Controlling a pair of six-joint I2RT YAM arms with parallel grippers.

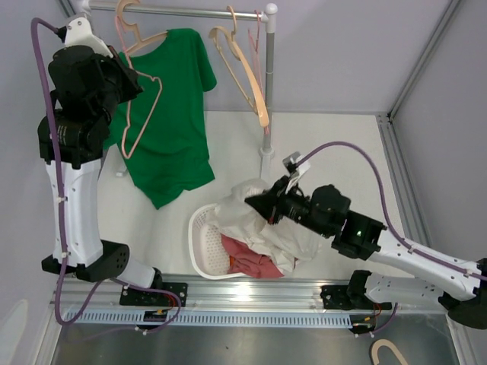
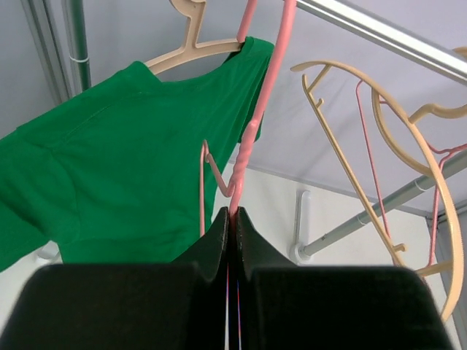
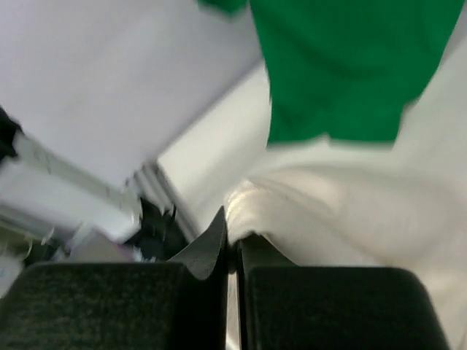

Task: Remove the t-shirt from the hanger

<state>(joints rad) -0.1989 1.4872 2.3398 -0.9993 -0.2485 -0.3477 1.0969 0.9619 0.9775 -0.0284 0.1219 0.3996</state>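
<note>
Clamping a pink hanger (image 2: 248, 146) beside the green t-shirt (image 2: 124, 168), the left end effector (image 2: 232, 213) is closed; the right end effector (image 3: 232, 232) pinches white cloth (image 3: 343, 211).

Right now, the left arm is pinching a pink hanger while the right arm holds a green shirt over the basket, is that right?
Not quite. The right gripper holds a white garment, not a green one, over the basket; the right wrist view shows it. The green shirt hangs from the rail. The left gripper does pinch the pink hanger.
</note>
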